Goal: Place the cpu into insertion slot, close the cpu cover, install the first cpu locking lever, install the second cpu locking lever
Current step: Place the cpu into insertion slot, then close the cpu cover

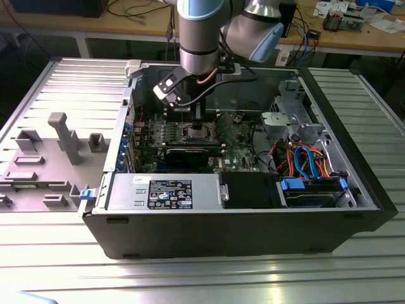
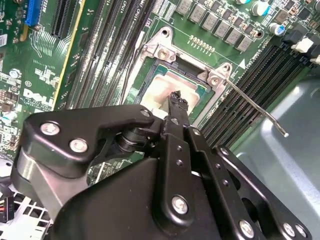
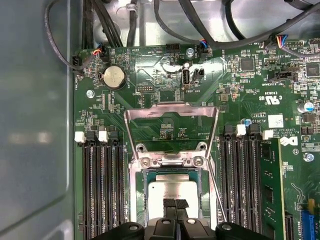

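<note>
Once seated in insertion slot (image 3: 142, 192) at lower centre of first wrist view, logged cpu (image 3: 165, 192) beneath gripper (image 3: 175, 204), tips pressed together on nothing; noted cpu cover (image 3: 170, 108) swung open above, unclosed; judged placement all but done, closing needing tips clear.

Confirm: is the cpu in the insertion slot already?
Yes: in the first wrist view the cpu lies flat inside the insertion slot, with the hand right above it.
</note>
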### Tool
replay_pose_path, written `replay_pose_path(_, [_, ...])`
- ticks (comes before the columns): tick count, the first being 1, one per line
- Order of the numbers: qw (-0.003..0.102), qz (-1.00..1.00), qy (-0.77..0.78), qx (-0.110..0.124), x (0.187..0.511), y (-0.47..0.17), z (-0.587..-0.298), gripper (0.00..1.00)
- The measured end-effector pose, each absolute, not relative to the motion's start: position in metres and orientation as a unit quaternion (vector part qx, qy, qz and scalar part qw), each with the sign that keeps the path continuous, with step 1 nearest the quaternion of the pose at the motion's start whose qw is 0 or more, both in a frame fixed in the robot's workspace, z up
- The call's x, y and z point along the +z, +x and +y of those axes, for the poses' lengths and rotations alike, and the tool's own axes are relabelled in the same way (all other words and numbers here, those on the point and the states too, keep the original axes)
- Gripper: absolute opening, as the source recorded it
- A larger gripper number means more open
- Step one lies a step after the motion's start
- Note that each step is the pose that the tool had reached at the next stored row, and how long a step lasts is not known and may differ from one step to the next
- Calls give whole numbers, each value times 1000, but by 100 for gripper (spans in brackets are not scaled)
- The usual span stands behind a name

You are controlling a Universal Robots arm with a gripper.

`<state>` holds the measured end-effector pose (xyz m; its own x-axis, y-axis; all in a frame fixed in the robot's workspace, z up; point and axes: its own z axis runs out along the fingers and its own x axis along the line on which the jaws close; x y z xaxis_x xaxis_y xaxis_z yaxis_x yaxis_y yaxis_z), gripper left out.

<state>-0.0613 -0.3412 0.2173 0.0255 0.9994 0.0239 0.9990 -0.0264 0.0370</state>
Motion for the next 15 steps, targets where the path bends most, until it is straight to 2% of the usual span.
replay_pose_path(3, [-3,698,716,14,217,-60,-341,11])
replay_pose_path(7, [-4,698,716,12,217,-60,-341,11])
replay_pose_path(15, [-5,698,716,11,243,-60,-341,11])
